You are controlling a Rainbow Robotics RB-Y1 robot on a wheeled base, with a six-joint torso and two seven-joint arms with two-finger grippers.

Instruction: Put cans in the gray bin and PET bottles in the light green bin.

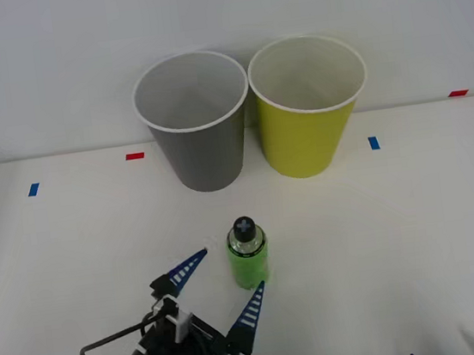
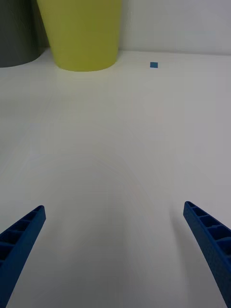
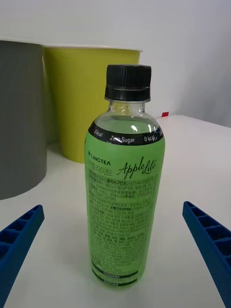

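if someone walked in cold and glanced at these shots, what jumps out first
The bright green PET bottle stands upright on the white table, its dark cap on, just ahead of the open blue fingers of the left gripper. Behind it, the gray bin and the light green bin stand side by side against the wall. The right gripper hovers open over bare tabletop.
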